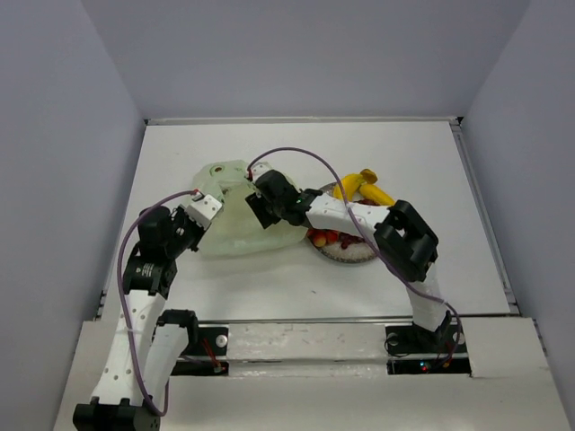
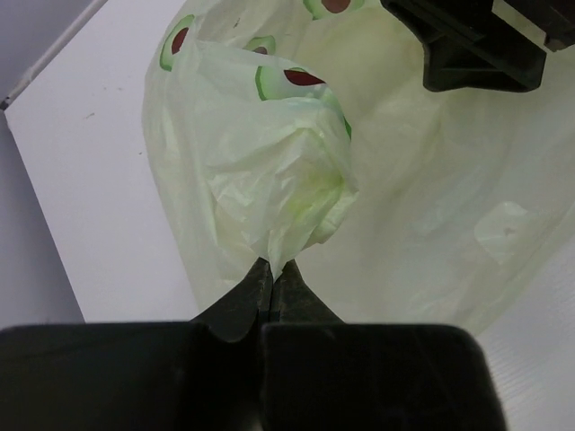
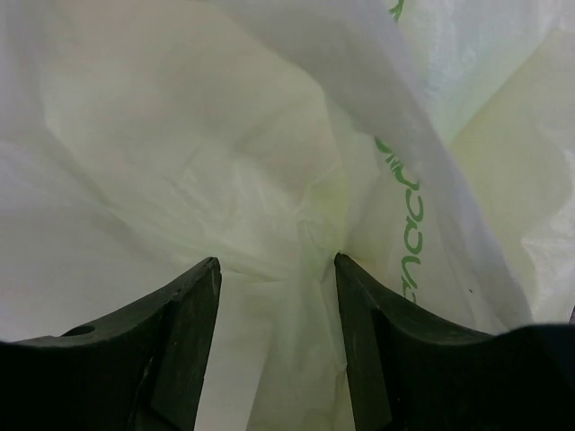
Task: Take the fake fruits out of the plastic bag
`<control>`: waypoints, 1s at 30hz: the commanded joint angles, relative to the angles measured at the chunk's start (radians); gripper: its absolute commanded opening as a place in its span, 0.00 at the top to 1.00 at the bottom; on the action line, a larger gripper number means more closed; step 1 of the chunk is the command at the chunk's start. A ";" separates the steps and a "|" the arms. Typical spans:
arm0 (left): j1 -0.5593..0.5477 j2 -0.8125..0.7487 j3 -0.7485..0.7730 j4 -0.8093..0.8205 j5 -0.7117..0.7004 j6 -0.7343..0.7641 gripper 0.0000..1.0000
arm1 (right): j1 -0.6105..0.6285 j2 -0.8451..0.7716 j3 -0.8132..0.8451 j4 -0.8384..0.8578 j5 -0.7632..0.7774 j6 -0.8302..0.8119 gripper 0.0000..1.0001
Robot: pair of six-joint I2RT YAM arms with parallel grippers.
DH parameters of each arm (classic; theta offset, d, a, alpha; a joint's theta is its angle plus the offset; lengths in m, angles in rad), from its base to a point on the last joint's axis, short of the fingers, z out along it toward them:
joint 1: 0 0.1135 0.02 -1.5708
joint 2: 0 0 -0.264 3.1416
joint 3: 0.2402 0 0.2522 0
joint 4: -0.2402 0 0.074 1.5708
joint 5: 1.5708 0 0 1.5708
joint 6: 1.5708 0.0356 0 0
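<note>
The pale yellow-green plastic bag (image 1: 229,215) lies crumpled left of centre on the table. My left gripper (image 1: 208,208) is shut on a bunched fold of the plastic bag (image 2: 269,171) at its left side. My right gripper (image 1: 260,211) is open, its jaws inside the plastic bag (image 3: 269,180) with only film between them. Red and orange fruits (image 1: 328,238) lie on a round plate (image 1: 350,254) right of the bag, partly hidden by my right arm. Yellow bananas lie on the back part of the plate. No fruit shows inside the bag.
My right gripper's body (image 2: 476,45) shows at the top of the left wrist view, above the bag. White walls enclose the table on three sides. A purple cable (image 1: 301,154) arches over the bag and plate.
</note>
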 commanded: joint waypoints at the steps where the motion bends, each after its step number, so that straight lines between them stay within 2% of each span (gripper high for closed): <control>1: 0.006 -0.021 -0.005 0.079 0.005 -0.041 1.00 | 0.009 -0.038 0.013 0.170 -0.084 -0.007 0.41; 6: 0.006 -0.047 0.003 0.079 0.028 -0.047 1.00 | 0.009 0.059 0.133 0.105 -0.028 0.018 0.36; 11: 0.006 -0.060 -0.006 0.093 0.016 -0.061 1.00 | 0.044 0.100 0.229 0.099 -0.191 -0.087 0.42; 12: 0.006 -0.058 -0.006 0.109 0.005 -0.072 1.00 | 0.057 0.096 0.229 0.100 -0.249 -0.132 0.43; 16: 0.008 -0.041 -0.006 0.142 -0.032 -0.112 1.00 | 0.089 0.054 0.214 0.119 -0.248 -0.151 0.42; 18: 0.008 -0.029 -0.005 0.154 -0.068 -0.127 1.00 | 0.089 0.010 0.180 0.166 -0.190 -0.105 0.36; 19: 0.008 -0.026 -0.006 0.168 -0.085 -0.145 1.00 | 0.089 -0.003 0.174 0.171 -0.082 -0.044 0.34; 21: 0.009 -0.018 -0.011 0.180 -0.139 -0.158 1.00 | 0.089 -0.044 0.157 0.157 -0.009 -0.017 0.26; 23: 0.011 -0.017 -0.017 0.185 -0.182 -0.159 1.00 | 0.080 -0.075 0.145 0.124 -0.010 -0.007 0.24; 27: 0.011 -0.021 -0.023 0.185 -0.194 -0.156 1.00 | 0.067 -0.142 0.154 0.062 -0.118 -0.014 0.24; 30: 0.011 -0.024 -0.023 0.188 -0.187 -0.166 1.00 | 0.067 -0.156 0.191 -0.001 -0.110 -0.026 0.24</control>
